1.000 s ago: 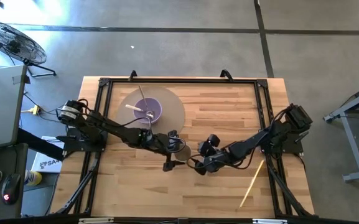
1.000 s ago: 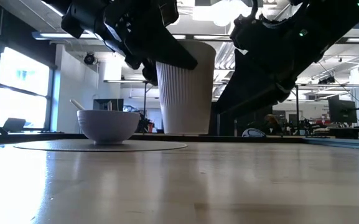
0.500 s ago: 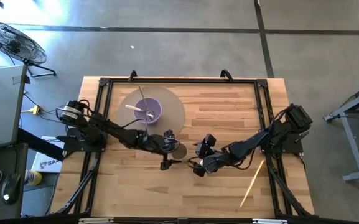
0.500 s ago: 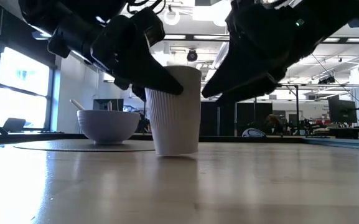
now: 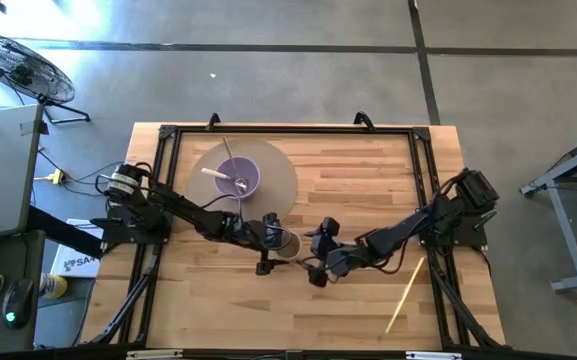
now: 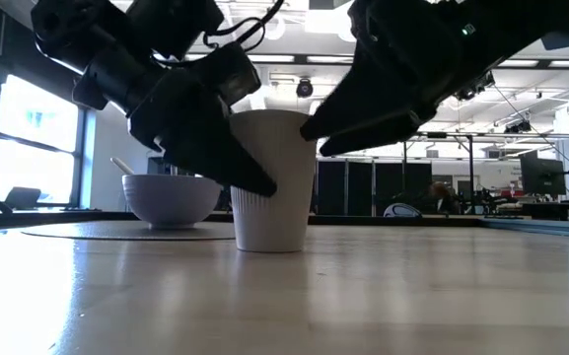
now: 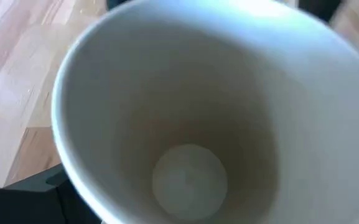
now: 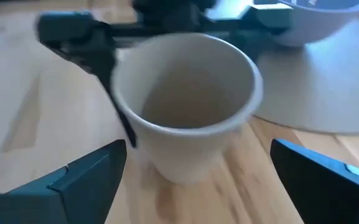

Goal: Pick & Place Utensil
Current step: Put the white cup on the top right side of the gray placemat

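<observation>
The left gripper (image 6: pixel 227 158) hides part of the ribbed white paper cup (image 6: pixel 270 182) standing upright on the wooden surface (image 5: pixel 348 180). The right gripper (image 8: pixel 191 180) is spread beside it. A utensil (image 5: pixel 405 293) lies well apart.

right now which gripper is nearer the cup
Left. The left gripper is right against the cup, its fingers open. The right gripper sits just off the cup's other side, fingers open, not touching.

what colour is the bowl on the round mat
Purple, or pale lavender; the bowl shows best in the high view, sitting on the grey mat.
</observation>
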`<action>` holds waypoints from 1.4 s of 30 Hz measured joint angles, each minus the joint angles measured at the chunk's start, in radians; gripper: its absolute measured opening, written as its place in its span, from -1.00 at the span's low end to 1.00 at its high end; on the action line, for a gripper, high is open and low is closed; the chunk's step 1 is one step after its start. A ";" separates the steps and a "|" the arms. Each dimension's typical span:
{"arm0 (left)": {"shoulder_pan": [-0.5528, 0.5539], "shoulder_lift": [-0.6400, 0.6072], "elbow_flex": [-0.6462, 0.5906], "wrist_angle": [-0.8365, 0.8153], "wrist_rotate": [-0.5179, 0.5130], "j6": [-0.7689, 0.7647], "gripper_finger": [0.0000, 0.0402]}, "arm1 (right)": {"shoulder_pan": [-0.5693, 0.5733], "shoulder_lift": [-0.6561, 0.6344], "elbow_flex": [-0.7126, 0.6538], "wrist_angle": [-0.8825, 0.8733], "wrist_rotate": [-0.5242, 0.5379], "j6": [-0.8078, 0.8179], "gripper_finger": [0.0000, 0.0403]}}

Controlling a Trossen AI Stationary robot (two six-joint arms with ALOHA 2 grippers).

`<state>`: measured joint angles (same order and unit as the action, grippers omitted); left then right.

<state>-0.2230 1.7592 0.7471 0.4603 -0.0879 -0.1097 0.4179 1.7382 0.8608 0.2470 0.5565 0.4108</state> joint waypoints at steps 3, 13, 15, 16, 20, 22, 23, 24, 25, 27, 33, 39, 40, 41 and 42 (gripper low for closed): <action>0.000 0.000 0.001 -0.018 0.001 0.000 0.93 | -0.002 0.022 0.000 0.048 -0.005 -0.030 0.95; -0.041 0.000 0.001 -0.101 -0.035 0.001 0.93 | -0.048 0.096 0.000 0.162 -0.072 -0.055 0.95; -0.043 0.000 0.001 -0.127 -0.046 0.000 0.93 | -0.058 0.114 0.000 0.200 -0.099 -0.082 0.95; -0.043 0.000 0.001 -0.136 -0.050 -0.003 0.93 | -0.061 0.125 0.000 0.218 -0.112 -0.097 0.95; -0.047 0.000 0.001 -0.163 -0.078 -0.007 0.93 | -0.076 0.165 0.000 0.309 -0.147 -0.147 0.95; -0.047 0.000 0.000 -0.165 -0.080 -0.007 0.93 | -0.083 0.188 0.000 0.366 -0.149 -0.172 0.95; -0.047 0.000 0.000 -0.168 -0.080 -0.008 0.93 | -0.087 0.198 0.000 0.388 -0.148 -0.187 0.95; -0.047 0.000 0.001 -0.169 -0.081 -0.008 0.93 | -0.092 0.206 0.000 0.412 -0.149 -0.203 0.95; -0.047 0.000 0.001 -0.171 -0.085 -0.010 0.93 | -0.097 0.209 0.000 0.434 -0.149 -0.216 0.95; -0.047 0.000 0.001 -0.181 -0.087 -0.017 0.93 | -0.105 0.210 0.000 0.468 -0.149 -0.238 0.95; -0.046 0.000 0.001 -0.200 -0.124 -0.026 0.93 | -0.121 0.210 0.000 0.514 -0.219 -0.257 0.92; -0.048 -0.032 0.001 -0.238 -0.136 -0.046 0.93 | -0.132 0.210 0.000 0.514 -0.231 -0.241 0.82; -0.048 -0.041 0.001 -0.245 -0.135 -0.048 0.93 | -0.132 0.210 0.000 0.514 -0.231 -0.234 0.81; -0.048 -0.053 0.001 -0.256 -0.136 -0.048 0.93 | -0.132 0.210 0.000 0.514 -0.232 -0.229 0.79; -0.048 -0.067 0.001 -0.271 -0.136 -0.049 0.93 | -0.132 0.209 0.000 0.514 -0.232 -0.223 0.78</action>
<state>-0.2714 1.6921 0.7479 0.1897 -0.2238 -0.1582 0.2863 1.9471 0.8608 0.7608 0.3241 0.1882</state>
